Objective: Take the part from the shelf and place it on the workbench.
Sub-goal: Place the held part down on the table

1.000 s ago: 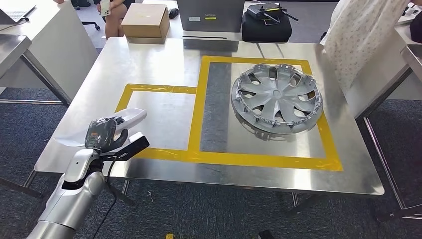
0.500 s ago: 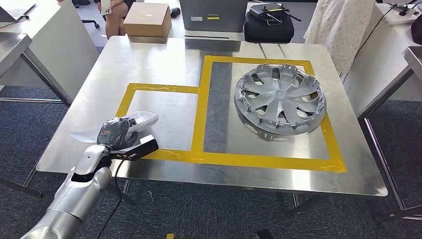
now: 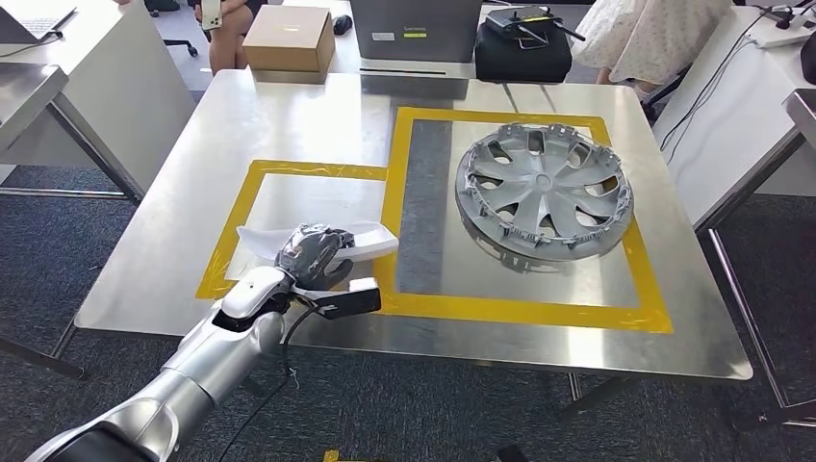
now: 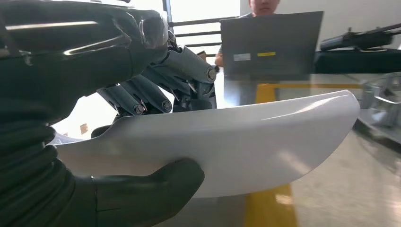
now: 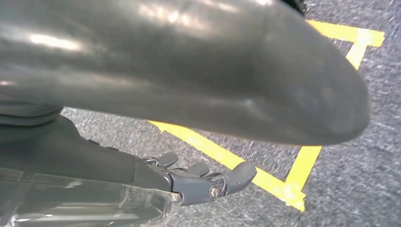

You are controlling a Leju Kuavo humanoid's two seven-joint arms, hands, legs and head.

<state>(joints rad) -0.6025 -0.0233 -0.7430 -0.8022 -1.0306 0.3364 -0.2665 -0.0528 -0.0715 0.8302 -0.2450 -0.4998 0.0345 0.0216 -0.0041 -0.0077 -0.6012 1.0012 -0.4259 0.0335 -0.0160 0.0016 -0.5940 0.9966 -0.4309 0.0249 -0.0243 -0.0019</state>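
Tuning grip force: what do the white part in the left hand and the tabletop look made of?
White part: likely moulded plastic, glossy, with soft highlights. Workbench: apparently brushed stainless steel, showing dull reflections. The left hand grips the part.

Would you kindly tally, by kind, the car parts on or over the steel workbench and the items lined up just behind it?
White part, held by the left hand: 1
Silver hubcap: 1
Cardboard box: 1
Grey laptop: 1
Black bag: 1
Total: 5
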